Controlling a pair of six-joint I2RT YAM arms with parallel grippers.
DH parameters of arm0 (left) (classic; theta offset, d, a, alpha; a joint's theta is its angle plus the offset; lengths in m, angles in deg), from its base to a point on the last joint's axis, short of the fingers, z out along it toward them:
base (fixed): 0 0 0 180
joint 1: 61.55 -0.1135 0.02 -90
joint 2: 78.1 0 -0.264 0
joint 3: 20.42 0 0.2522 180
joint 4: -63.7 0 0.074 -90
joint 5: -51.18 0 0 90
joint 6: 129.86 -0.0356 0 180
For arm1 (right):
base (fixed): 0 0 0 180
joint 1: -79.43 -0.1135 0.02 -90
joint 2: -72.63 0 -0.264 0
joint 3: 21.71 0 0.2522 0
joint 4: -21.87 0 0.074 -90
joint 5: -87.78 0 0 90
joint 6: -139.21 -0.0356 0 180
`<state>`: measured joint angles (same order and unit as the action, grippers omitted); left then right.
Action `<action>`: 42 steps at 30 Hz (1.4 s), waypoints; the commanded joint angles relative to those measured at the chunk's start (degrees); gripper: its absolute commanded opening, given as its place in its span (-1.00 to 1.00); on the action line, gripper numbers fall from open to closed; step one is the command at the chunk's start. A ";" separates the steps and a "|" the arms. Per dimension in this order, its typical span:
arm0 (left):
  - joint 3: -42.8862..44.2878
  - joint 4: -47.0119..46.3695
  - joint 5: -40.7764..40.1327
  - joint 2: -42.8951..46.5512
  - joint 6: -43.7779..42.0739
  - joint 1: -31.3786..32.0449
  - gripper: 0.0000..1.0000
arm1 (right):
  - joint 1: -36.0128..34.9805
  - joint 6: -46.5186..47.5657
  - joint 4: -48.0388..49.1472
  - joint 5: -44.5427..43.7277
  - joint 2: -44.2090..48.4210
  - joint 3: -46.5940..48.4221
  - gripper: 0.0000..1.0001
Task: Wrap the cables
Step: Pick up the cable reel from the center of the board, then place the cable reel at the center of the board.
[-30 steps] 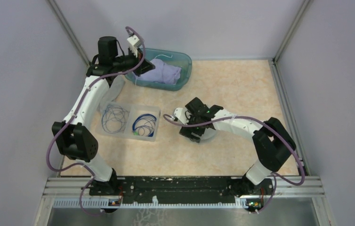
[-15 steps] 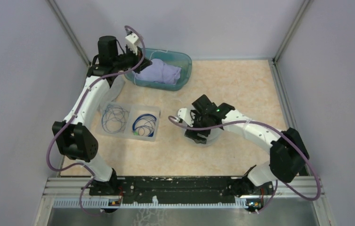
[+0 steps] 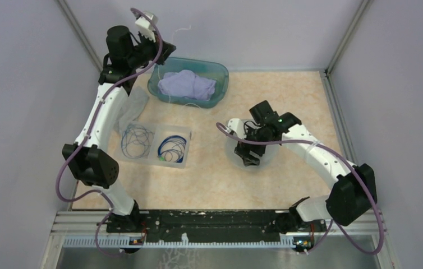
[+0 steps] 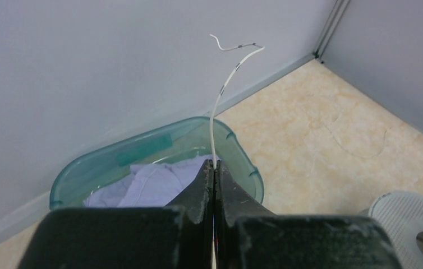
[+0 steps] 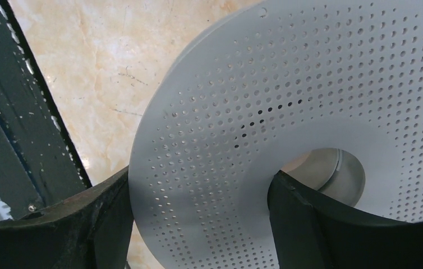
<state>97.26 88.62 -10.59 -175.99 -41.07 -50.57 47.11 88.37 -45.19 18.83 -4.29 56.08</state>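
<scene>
Near the cloth-filled teal tub (image 3: 225, 76), a clear tray (image 3: 152, 124) holds blue cables (image 3: 163, 144).

We see a teal bin (image 3: 224, 78) at the back holding a crumpled lavender cloth (image 3: 185, 84), a clear two-compartment tray (image 3: 188, 147) nearer left, and a white perforated disc (image 5: 310, 84) over the beige table (image 3: 288, 95).
</scene>
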 commanded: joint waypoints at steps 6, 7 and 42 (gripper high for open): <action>3.54 -4.88 11.12 -2.85 10.59 0.42 -0.99 | 6.62 -9.85 9.55 24.54 1.83 6.81 -0.67; 3.55 -4.89 11.03 -2.73 10.69 0.44 -0.99 | 6.65 -12.44 12.11 26.53 1.68 6.26 -0.67; 13.48 1.43 2.44 -3.79 -2.24 1.69 -1.00 | 6.72 -26.60 30.11 35.54 1.56 -0.63 -0.75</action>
<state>117.02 88.92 -17.17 -181.26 -41.29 -50.24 53.73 63.30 -22.15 50.44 -4.66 55.19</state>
